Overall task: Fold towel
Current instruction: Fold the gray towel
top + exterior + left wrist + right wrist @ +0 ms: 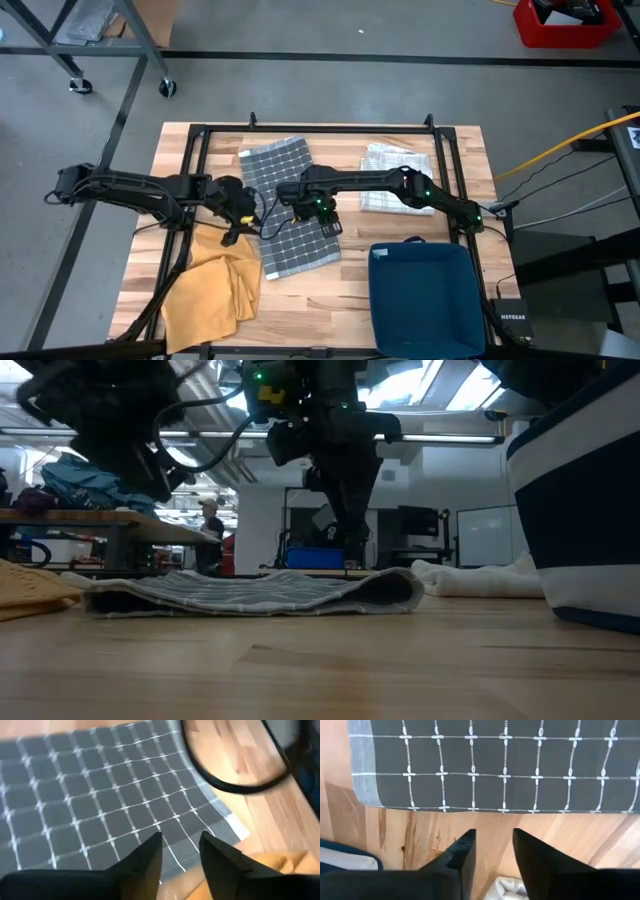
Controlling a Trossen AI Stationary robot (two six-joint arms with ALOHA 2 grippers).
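Observation:
The grey towel (275, 170) with a white grid lies flat across the middle of the table; in the low view the towel (250, 592) shows a rounded fold at one end. My left gripper (180, 857) hangs open, tilted down, above the towel's near left corner (220, 817), touching nothing. My right gripper (494, 852) points straight down, open, above bare wood just off the towel's long right edge (505, 810). In the high view my left gripper (240, 220) and right gripper (325, 212) stand on either side of the towel.
A crumpled yellow cloth (215, 290) lies at the near left, close under my left arm. A folded white cloth (395, 175) lies at the far right. A dark blue bin (425, 290) stands at the near right. A black cable (235, 780) loops over the grey towel.

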